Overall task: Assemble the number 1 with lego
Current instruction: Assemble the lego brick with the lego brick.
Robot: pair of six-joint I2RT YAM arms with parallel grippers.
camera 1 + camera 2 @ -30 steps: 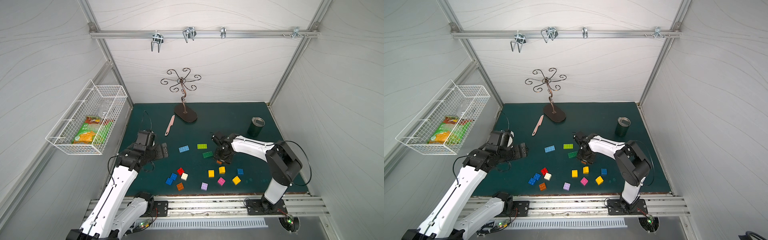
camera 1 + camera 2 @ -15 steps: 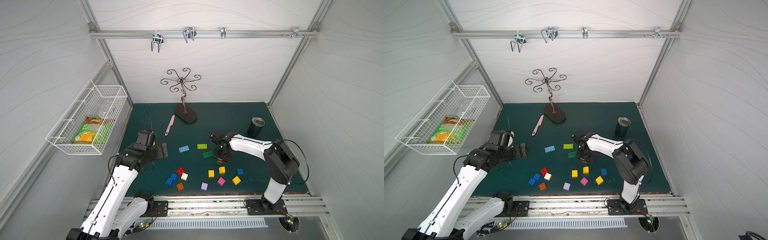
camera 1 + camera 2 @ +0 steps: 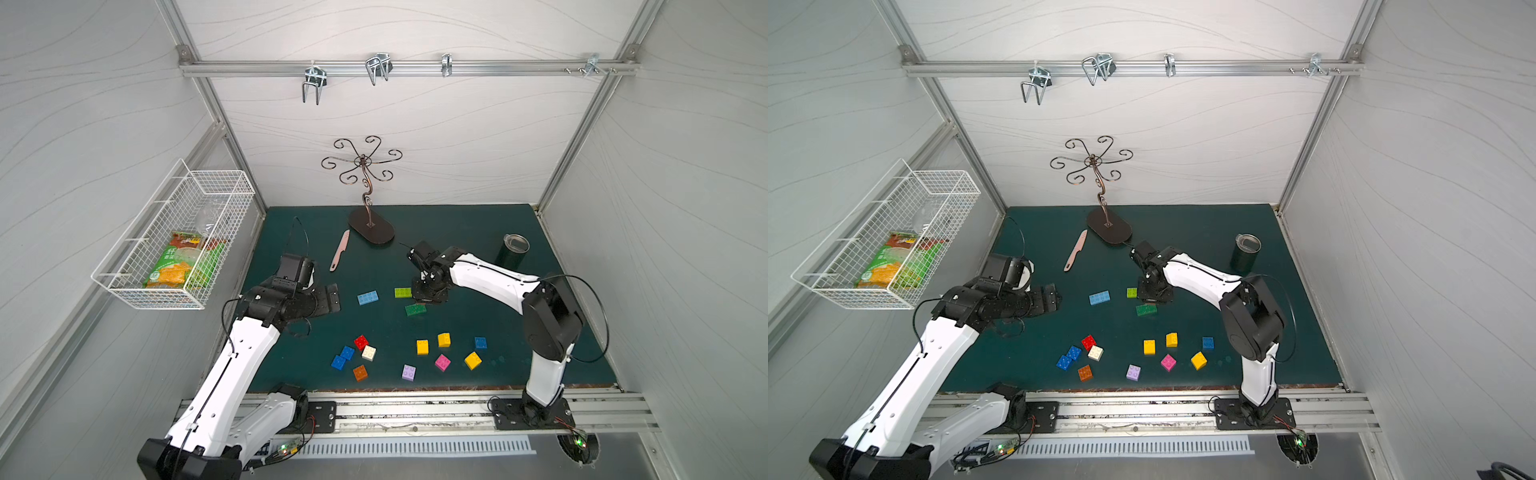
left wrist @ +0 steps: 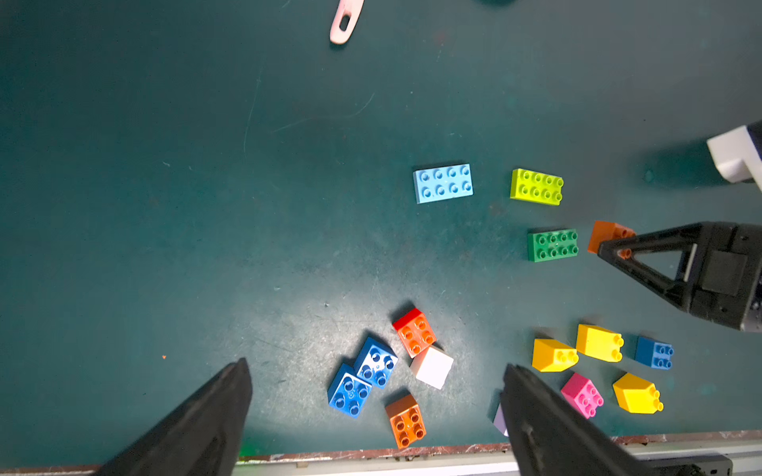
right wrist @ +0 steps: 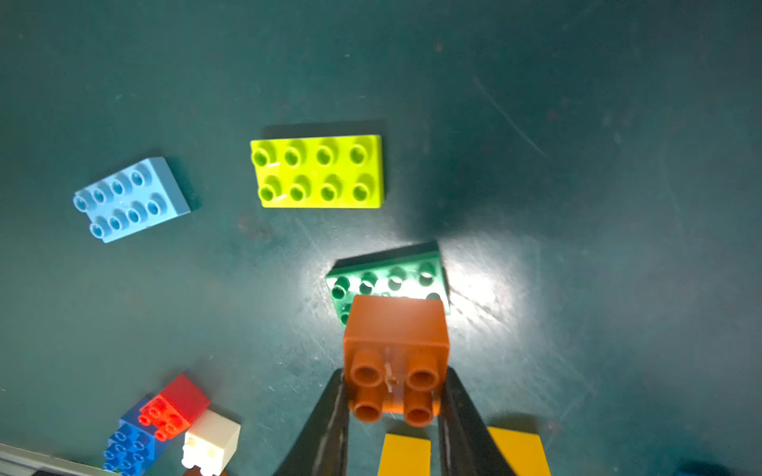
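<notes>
My right gripper point(image 5: 393, 395) is shut on a square orange lego brick point(image 5: 396, 354), its studs facing the wrist camera. It hangs just over the near edge of the dark-green long brick point(image 5: 387, 276). The lime brick point(image 5: 317, 171) and the light-blue brick point(image 5: 130, 198) lie beyond it. In both top views this gripper point(image 3: 428, 291) point(image 3: 1154, 291) stands beside the lime brick point(image 3: 402, 292). My left gripper point(image 4: 375, 366) point(image 3: 332, 297) is open and holds nothing, hovering at the left above two blue bricks point(image 4: 363, 377). Several loose square bricks point(image 3: 422, 347) lie near the front.
A pink plastic knife point(image 3: 340, 250) and a curly metal stand point(image 3: 371, 230) are at the back. A dark cup point(image 3: 514, 250) stands at the back right. A wire basket point(image 3: 174, 245) hangs on the left wall. The table's front edge point(image 4: 371, 455) runs close to the loose bricks.
My right gripper has closed on the orange brick and shifted a little left and back, toward the lime and green bricks. The left arm has shifted slightly right and back.
</notes>
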